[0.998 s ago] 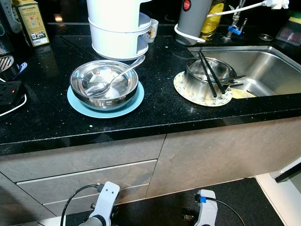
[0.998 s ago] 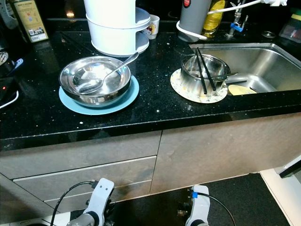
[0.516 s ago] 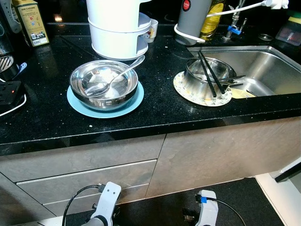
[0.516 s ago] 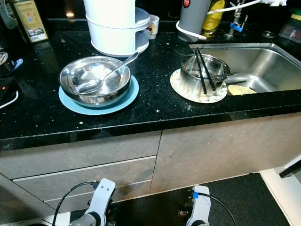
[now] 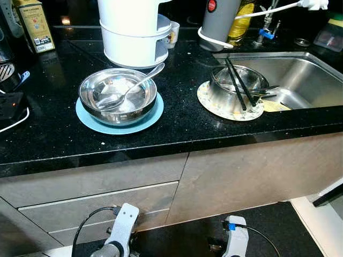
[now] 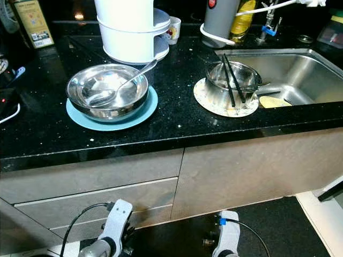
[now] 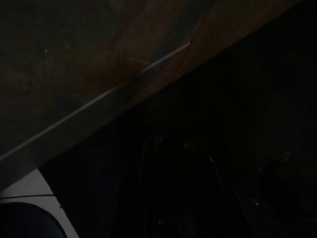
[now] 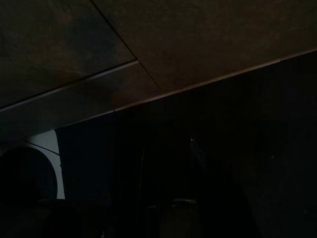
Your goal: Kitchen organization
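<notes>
Left arm (image 5: 122, 231): it hangs idle at about 7 o'clock, low before the cabinet; a black cable runs to its wrist. I cannot tell how the left gripper stands, because its wrist view is very dark.
Right arm (image 5: 235, 242): it hangs idle at about 5 o'clock, near the dark floor. For the right gripper too I cannot tell the state.
Cabinet (image 5: 161, 187): grey-brown fronts under the counter, with a drawer line on the left part.
Counter (image 5: 177, 120): black stone with small sparkles, and it crosses the whole middle of the view.
Blue plate (image 5: 143, 120): it lies on the counter at about 10 o'clock from the centre, under a bowl.
Left bowl (image 5: 118, 95): shiny steel, it sits on the blue plate.
Spoon (image 5: 128, 90): it rests inside the left bowl, with the handle leaning over the far rim toward 1 o'clock.
Patterned plate (image 5: 214, 110): it lies at about 2 o'clock, just beside the sink edge.
Right bowl (image 5: 236, 88): steel, it stands on the patterned plate.
Chopsticks (image 5: 236, 84): two black sticks lie across the right bowl.
Sink (image 5: 305, 75): steel basin at 3 o'clock, with a yellow thing on its bottom near the patterned plate.
White appliance (image 5: 134, 32): it stands at 12 o'clock, behind the left bowl.
Grey flask (image 5: 220, 21): at 1 o'clock, and a white cable goes around its base.
Box (image 5: 35, 27): at 11 o'clock, in the far corner.
</notes>
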Controlling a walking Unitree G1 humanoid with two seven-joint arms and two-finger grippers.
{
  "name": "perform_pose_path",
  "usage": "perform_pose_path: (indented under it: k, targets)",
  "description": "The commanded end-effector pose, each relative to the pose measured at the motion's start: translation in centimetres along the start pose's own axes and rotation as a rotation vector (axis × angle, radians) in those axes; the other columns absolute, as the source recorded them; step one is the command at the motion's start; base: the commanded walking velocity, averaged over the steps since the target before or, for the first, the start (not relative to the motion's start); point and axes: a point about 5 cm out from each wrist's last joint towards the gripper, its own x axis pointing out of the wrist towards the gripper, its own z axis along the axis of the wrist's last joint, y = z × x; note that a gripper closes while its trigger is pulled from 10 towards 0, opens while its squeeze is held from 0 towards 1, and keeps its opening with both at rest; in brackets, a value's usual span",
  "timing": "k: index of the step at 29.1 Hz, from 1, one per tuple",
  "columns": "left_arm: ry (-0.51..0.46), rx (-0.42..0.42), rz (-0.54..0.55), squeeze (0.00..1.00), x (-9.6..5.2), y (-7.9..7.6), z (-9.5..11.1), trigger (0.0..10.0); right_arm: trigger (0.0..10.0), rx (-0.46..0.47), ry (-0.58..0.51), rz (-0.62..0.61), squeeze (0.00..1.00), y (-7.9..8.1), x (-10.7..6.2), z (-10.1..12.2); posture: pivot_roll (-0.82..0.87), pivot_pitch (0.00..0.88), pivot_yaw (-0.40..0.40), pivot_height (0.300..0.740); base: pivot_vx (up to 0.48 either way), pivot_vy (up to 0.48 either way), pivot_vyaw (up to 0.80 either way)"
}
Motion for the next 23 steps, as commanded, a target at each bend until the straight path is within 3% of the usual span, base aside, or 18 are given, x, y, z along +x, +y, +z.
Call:
perform_pose_path:
  k: [1, 23]
  targets:
    - [0.01, -0.004, -0.008, 0.0, -0.39, -0.42, -0.81, 10.0, 10.0, 0.013, 0.035, -0.019, 0.0, -0.51, -0.39, -0.81, -0.07, 0.222, -0.097, 0.74, 0.0, 0.0, 0.0]
    - [0.034, -0.004, -0.01, 0.0, -0.36, -0.93, -1.22, 10.0, 10.0, -0.009, 0.053, -0.016, 0.0, -0.53, -0.42, -0.98, -0.07, 0.188, -0.098, 0.74, 0.0, 0.0, 0.0]
